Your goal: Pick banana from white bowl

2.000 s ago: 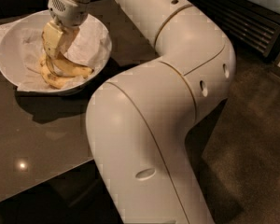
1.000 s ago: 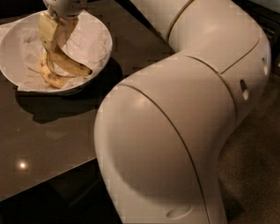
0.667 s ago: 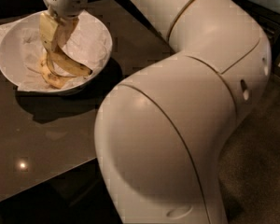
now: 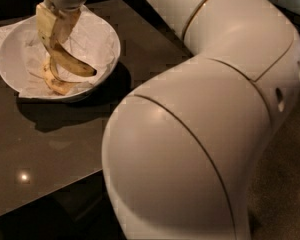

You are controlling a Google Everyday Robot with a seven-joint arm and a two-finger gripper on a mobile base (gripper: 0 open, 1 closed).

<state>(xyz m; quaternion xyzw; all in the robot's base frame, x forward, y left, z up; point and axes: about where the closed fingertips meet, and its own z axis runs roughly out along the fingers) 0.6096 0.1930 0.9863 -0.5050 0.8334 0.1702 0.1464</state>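
At far left, the gripper hangs over the white bowl, its tan fingers clamped on the plump curved banana, which is tilted above crumpled paper (a thinner banana lies beneath) on the glossy dark table.

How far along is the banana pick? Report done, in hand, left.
Done: the gripper is shut on the banana. In hand: the banana hangs from it over the white bowl. Left: lift it clear of the rim; the other banana lies inside.
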